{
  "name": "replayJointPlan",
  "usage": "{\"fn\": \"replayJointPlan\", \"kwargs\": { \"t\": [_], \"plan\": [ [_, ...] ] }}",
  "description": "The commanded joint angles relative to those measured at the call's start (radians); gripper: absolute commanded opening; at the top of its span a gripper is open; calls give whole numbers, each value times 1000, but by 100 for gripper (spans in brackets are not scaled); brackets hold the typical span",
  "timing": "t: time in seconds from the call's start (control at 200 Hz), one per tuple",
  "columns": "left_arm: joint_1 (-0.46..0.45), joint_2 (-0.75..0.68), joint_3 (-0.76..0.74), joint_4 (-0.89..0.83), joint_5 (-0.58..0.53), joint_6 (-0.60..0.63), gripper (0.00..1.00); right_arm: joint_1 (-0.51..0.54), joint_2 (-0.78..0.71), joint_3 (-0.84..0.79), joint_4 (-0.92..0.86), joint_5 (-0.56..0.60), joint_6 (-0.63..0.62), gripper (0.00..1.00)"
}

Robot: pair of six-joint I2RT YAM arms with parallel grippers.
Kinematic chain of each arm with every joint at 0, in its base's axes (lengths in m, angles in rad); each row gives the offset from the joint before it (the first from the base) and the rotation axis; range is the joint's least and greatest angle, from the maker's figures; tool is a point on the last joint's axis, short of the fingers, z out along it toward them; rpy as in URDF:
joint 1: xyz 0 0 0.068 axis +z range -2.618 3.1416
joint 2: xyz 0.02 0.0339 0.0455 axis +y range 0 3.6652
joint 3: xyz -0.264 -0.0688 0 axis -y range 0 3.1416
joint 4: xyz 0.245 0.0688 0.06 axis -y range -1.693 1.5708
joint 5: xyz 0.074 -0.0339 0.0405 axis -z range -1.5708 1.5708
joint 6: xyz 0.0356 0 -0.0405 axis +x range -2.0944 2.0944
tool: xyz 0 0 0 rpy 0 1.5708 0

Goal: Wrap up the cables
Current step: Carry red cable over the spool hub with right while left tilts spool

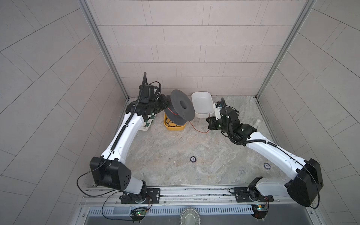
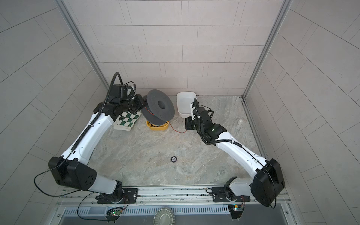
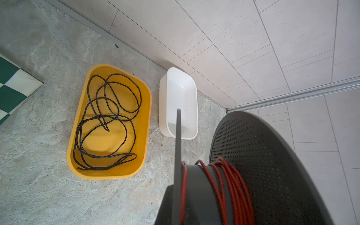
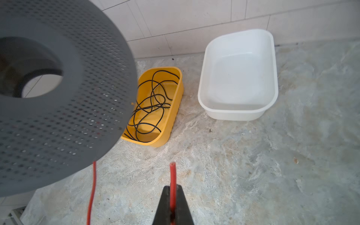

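Several turns of thin red wire point(image 3: 231, 187) wound on the smooth grey hub of a spool point(image 3: 263, 155), between two round perforated flanges. Loose tail sagging low toward the marbled counter point(image 1: 175, 152), then up into the right jaws, closed on it near its cut end. Left jaws clamped on a thin flange edge, spool raised and tilted. Tangled black cable point(image 3: 116, 116) in a glossy yellow tray point(image 3: 149, 101), plain only from the wrist views. Rounded white tub point(image 4: 274, 68) just beside the tray. Checkered board point(image 2: 130, 118) fullest in a top view.

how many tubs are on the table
2. The yellow tub holds the black cable; the white tub stands just right of it in both top views, farther back. None seems hidden.
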Motion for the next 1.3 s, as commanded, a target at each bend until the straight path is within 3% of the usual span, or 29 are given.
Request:
{"fn": "replayJointPlan", "kwargs": {
  "t": [0.0,0.385,0.701,0.976,1.296],
  "plan": [
    [-43,2,4,69,-69,0,0,73,-27,54,-76,113,-140,0],
    [-195,68,75,-32,-233,123,0,201,73,299,-212,170,-273,0],
    [-294,112,91,-60,-252,156,0,202,172,502,-244,62,-196,0],
    [-346,115,85,-66,-183,183,0,181,261,604,-240,79,-72,0],
    [-347,51,-23,19,-11,198,0,86,252,522,-120,82,120,0]
  ]
}}
